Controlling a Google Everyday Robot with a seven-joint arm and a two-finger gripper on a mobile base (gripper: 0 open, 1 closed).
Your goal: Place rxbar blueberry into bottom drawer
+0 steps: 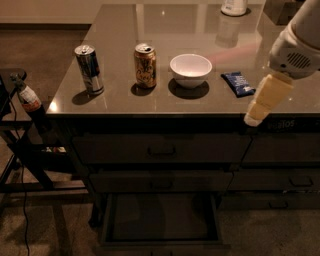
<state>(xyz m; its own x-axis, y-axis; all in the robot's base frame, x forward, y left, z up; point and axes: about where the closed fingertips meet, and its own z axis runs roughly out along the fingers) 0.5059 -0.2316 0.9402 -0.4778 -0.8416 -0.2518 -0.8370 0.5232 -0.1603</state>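
The rxbar blueberry [238, 83] lies flat on the grey countertop [150, 30], right of the white bowl [190, 70]. The bottom drawer [160, 219] is pulled open under the counter, its dark interior bare. My gripper [254, 117] hangs from the white arm at the right edge, pointing down and left. It is over the counter's front edge, just right of and in front of the bar, not touching it.
A blue-silver can [89, 69] and a gold can [145, 65] stand left of the bowl. A white container [234, 6] and a box [282, 10] sit at the back. Two shut handled drawers [160, 149] are above the open one. A black stand with a bottle [27, 95] is at left.
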